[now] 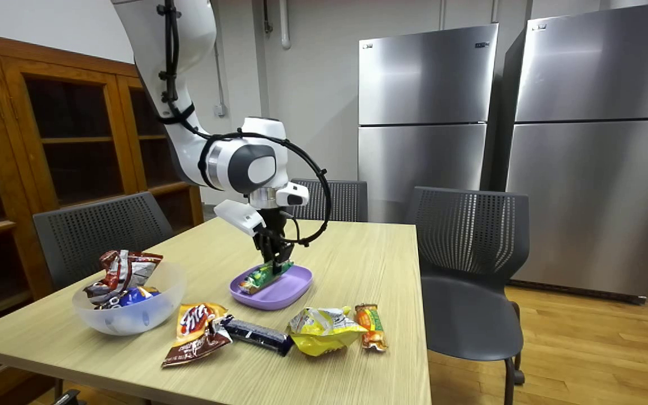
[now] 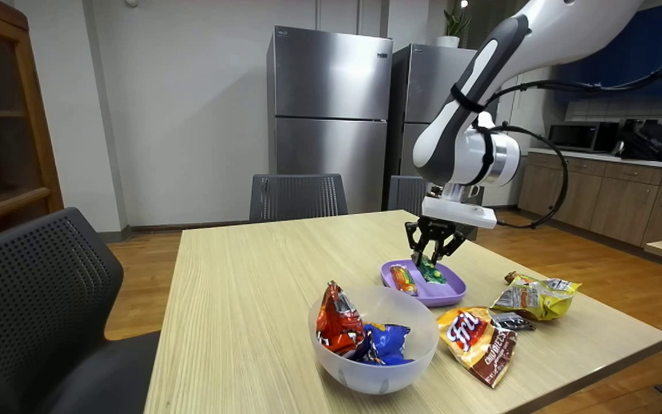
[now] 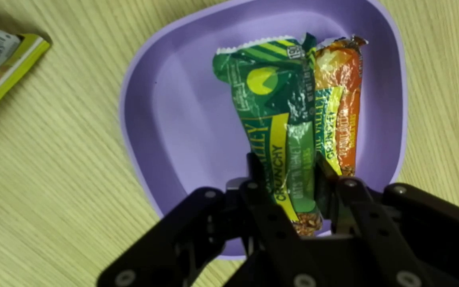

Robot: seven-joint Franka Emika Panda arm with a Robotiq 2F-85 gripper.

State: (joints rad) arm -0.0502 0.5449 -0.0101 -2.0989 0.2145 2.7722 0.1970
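Observation:
A green granola bar (image 3: 273,91) lies between the two fingers of my gripper (image 3: 287,163), which press on its wrapper from both sides. In both exterior views the gripper (image 2: 426,260) points down into a shallow purple tray (image 3: 185,131) on the table. Beside the green bar, within the tray, rests an orange granola bar (image 3: 347,99), close against the right finger in the wrist view. Whether the green bar (image 1: 270,274) touches the tray's floor I cannot tell. Its lower end is partly hidden by the gripper.
A frosted bowl (image 1: 133,320) holds red and blue snack bags. Near it lie a Fritos bag (image 1: 200,329), a dark wrapped bar (image 1: 256,333), a yellow bag (image 1: 321,332) and another orange bar (image 1: 372,326). Chairs (image 1: 464,270) stand around the table.

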